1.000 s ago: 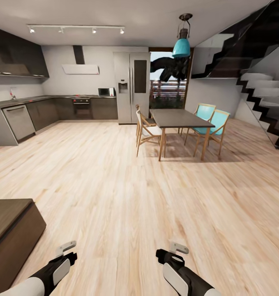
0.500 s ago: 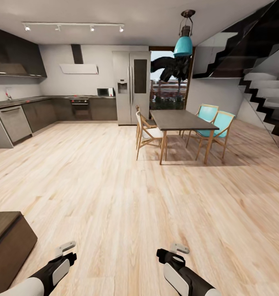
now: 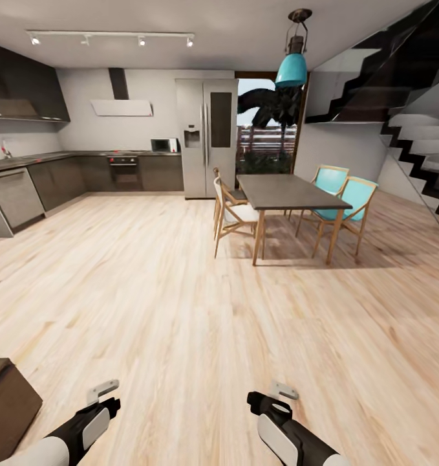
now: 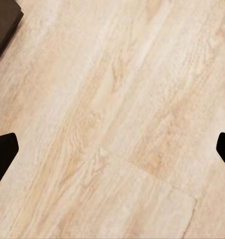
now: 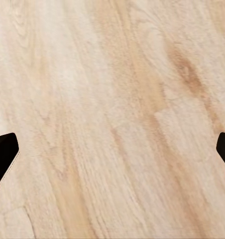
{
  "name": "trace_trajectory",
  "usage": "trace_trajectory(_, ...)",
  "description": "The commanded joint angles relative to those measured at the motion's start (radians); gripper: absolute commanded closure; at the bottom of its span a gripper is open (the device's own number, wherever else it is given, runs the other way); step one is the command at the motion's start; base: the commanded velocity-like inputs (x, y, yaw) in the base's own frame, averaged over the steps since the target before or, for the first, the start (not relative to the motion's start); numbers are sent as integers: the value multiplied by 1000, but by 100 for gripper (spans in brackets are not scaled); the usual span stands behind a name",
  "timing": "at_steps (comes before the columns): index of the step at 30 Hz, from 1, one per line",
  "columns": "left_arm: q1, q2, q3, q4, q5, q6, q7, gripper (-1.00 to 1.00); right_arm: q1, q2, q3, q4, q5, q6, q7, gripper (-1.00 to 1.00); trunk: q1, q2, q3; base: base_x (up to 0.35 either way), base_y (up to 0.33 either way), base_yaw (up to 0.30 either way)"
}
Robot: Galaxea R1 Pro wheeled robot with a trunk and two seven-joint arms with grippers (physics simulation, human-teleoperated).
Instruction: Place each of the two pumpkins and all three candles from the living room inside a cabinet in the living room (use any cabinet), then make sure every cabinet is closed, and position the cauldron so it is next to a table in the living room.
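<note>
I am moving over a light wooden floor. My left gripper and right gripper hang low in front of me, both open with nothing between the fingers. In the wrist views, the dark fingertips stand wide apart over bare planks. The corner of a low dark brown wooden unit sits at my lower left and also shows in the left wrist view; I cannot tell whether it is the cabinet. The pumpkins, candles and cauldron are out of view.
A grey dining table with wooden and teal chairs stands ahead to the right. A steel fridge is behind it, kitchen counters run along the left wall, and stairs rise at the right.
The view has moved forward and a little to the right: the brown unit has slid toward the lower left corner and the dining table looks nearer. Both arms hold the same pose.
</note>
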Motion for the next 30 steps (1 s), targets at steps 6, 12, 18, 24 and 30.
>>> trace_trajectory(6,0,1,-8,-3,5,6,7,-100,-1,-1,5,-2,-2,1,-8,-100,1,0,-1,332,0,0)
trace_trajectory(12,0,1,-9,-3,5,6,7,-100,-1,-2,4,-2,-3,-1,-9,-100,1,0,-1,332,0,0)
trace_trajectory(18,0,1,-9,-3,5,6,7,-100,-1,-1,2,-2,-4,-5,-9,-100,1,0,-1,332,0,0)
trace_trajectory(24,0,1,-8,-3,5,6,7,-100,-1,-1,2,-2,-2,-6,-9,-100,1,0,-1,332,0,0)
trace_trajectory(30,0,2,-8,-3,5,6,7,-100,-1,-1,2,-2,-4,-7,-9,-100,1,0,-1,326,0,-121)
